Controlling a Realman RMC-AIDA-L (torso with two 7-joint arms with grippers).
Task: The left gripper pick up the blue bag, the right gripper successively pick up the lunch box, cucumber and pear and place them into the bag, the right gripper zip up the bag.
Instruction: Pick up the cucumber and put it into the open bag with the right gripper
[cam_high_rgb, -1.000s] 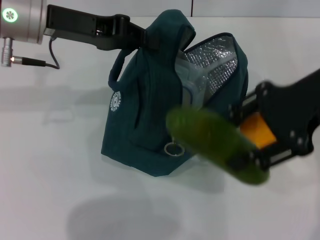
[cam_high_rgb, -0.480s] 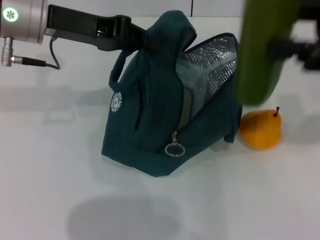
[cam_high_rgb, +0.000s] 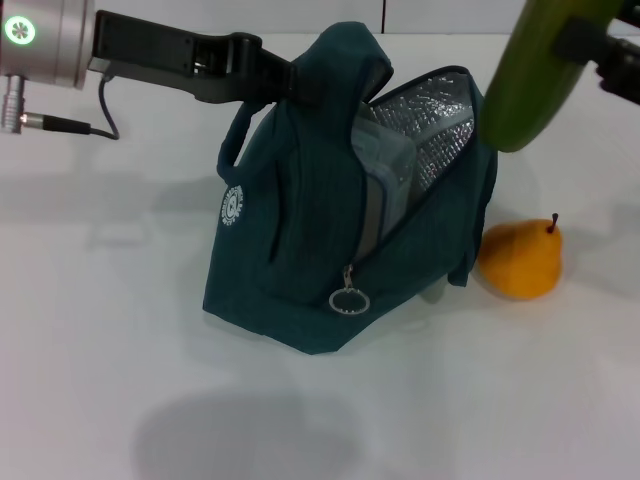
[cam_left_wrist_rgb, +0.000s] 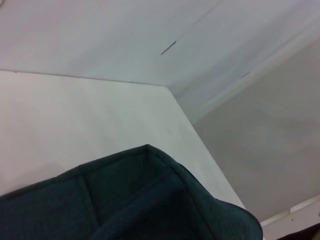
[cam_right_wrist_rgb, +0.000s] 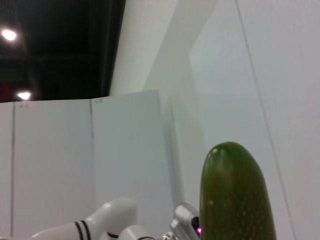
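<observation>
The black left gripper (cam_high_rgb: 290, 80) pinched the dark teal fabric bag's (cam_high_rgb: 300, 230) top, the clear lunch box (cam_high_rgb: 385, 165) already inside. The right gripper (cam_high_rgb: 600, 45), clamped on the long green cucumber (cam_high_rgb: 530, 80), hung up and to the right of the opening. The orange-yellow pear (cam_high_rgb: 520, 260) waited beside the bag; zipping remained.

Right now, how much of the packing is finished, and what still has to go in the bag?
Done: the left gripper holds the blue bag up by its top, and the lunch box sits inside the open mouth. In hand: the right gripper carries the cucumber tilted up and to the right of the opening. Left: drop the cucumber in, then the pear, which lies on the table beside the bag, then close the zipper, which is open.
</observation>
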